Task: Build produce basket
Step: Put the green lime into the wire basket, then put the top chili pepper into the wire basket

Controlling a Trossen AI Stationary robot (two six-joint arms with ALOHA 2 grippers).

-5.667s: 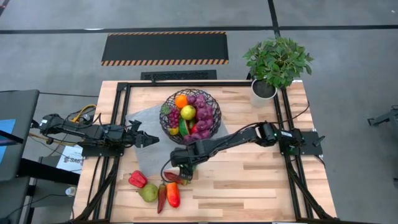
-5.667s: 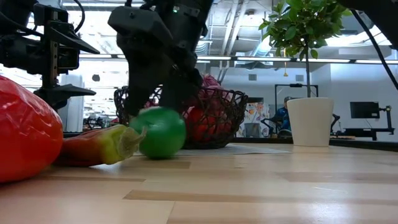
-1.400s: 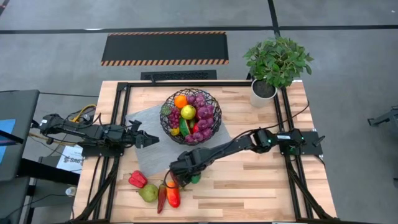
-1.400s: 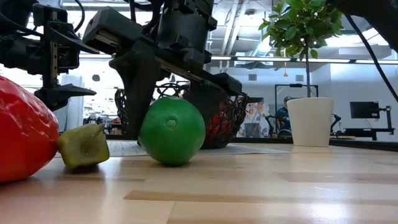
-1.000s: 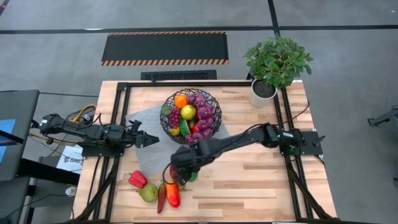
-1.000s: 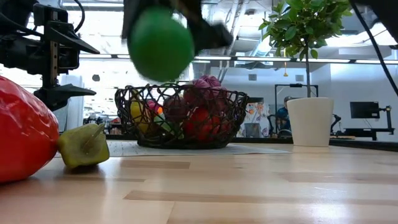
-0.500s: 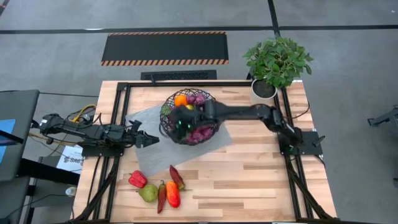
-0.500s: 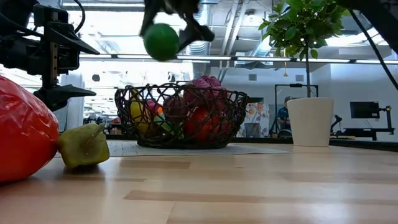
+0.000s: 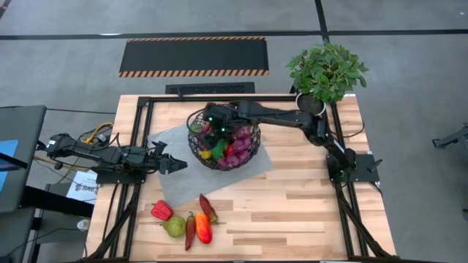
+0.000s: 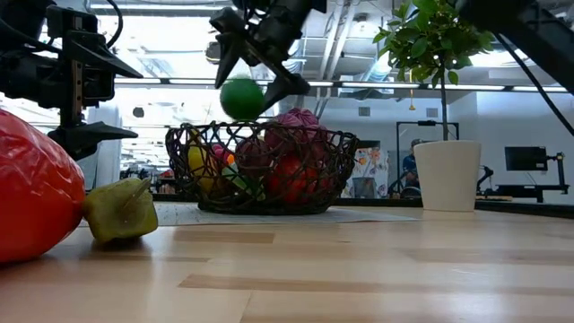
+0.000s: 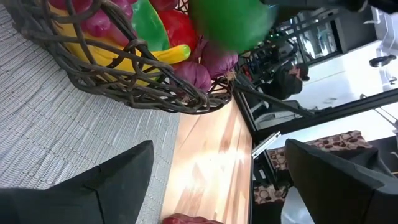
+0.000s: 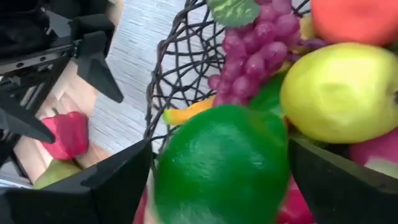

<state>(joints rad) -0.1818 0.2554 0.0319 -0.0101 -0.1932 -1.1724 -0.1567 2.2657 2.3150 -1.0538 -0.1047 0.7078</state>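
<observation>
The right gripper hangs over the basket, its fingers spread apart with a green lime between and just under them, above the fruit heap; whether the pads touch the lime cannot be told. Directly below the gripper the basket holds purple grapes, a yellow-green apple, an orange and a banana. The basket rests on a grey mat. Beyond the basket from the gripper, on the mat's far side, the left gripper waits with its fingers apart, holding nothing. Farther off, at the table's near edge, lie a red pepper, a pear and long chilli-like peppers. A potted plant stands at the back corner. No readable writing shows on any item.
</observation>
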